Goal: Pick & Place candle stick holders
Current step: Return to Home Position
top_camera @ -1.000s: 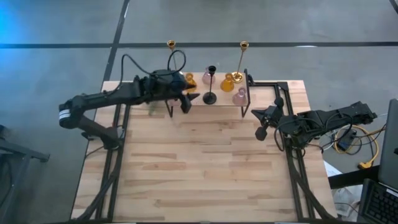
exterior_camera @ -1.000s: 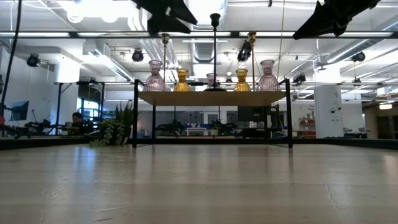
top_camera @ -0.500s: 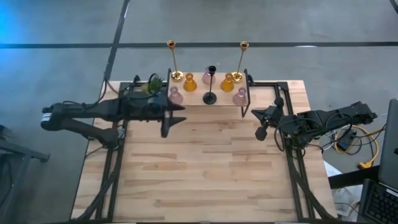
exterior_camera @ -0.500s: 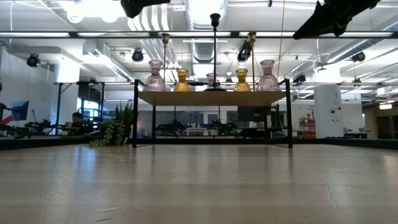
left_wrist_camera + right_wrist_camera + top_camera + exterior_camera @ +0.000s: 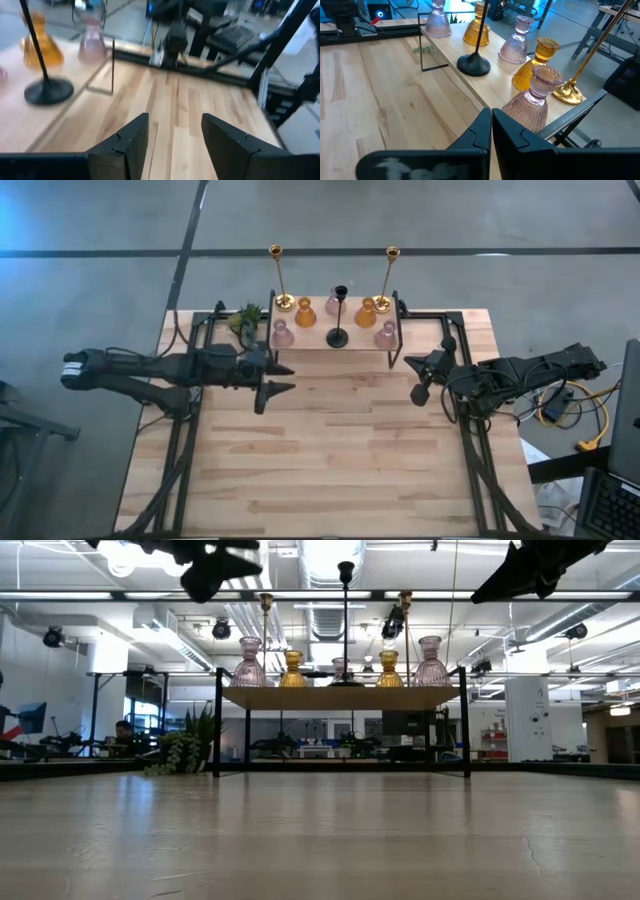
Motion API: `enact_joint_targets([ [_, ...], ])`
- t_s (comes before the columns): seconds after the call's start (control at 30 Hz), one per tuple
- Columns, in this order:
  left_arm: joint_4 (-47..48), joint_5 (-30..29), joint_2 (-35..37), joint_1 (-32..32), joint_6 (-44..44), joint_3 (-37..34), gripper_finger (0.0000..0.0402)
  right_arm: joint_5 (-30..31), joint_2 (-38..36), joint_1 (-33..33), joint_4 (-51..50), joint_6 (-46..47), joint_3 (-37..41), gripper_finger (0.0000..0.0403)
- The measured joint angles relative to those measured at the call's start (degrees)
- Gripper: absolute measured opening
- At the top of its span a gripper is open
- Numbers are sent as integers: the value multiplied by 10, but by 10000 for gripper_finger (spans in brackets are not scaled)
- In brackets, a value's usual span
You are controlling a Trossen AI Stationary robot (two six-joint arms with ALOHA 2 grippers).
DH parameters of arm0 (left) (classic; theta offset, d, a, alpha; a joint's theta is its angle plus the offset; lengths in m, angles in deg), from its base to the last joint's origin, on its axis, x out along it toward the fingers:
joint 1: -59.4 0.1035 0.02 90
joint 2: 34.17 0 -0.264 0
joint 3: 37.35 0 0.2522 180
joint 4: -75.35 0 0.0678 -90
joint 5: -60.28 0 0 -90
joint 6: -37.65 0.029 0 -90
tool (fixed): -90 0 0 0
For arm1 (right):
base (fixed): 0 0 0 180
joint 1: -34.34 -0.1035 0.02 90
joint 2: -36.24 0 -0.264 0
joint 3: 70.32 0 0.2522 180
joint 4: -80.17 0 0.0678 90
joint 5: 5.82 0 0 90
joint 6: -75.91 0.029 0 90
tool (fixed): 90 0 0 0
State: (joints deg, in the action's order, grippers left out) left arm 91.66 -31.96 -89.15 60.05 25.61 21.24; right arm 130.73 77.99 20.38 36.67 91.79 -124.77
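A low wooden shelf (image 5: 355,345) at the table's far middle carries the candle stick holders. They are two tall brass sticks (image 5: 275,275) (image 5: 390,275), two amber glass (image 5: 305,311) (image 5: 366,311), three pink glass (image 5: 283,332) (image 5: 386,333) (image 5: 334,302) and one black stemmed (image 5: 338,320), each on its base. My left gripper (image 5: 276,378) is open and empty above the table, near of the shelf's left end; its wrist view (image 5: 172,135) shows the black holder's base (image 5: 48,91). My right gripper (image 5: 415,370) is shut and empty, right of the shelf, and also shows in its wrist view (image 5: 490,130).
A small green potted plant (image 5: 243,320) stands on the table beside the shelf's left end. The shelf's black metal legs (image 5: 217,725) (image 5: 466,725) stand on the table. Bare wooden tabletop (image 5: 330,460) spreads from the shelf to the near edge.
My left gripper has drawn back from above the shelf's left end toward the table's left and near edges. The plant and the left brass stick's base, hidden under the arm before, now show. The holders have stayed where they were.
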Motion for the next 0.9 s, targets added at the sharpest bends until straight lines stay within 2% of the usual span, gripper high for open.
enact_joint_targets([
  [0.17,-4,6,5,-2,-13,-34,186,0,0,0,0,0,0,8],
  [0.3,-50,67,41,-3,14,-82,186,0,0,0,0,0,0,8],
  [0.53,-75,80,181,-3,76,-196,187,0,0,0,0,0,0,8],
  [0.9,-80,103,397,-3,93,-347,186,0,0,0,0,0,0,8],
])
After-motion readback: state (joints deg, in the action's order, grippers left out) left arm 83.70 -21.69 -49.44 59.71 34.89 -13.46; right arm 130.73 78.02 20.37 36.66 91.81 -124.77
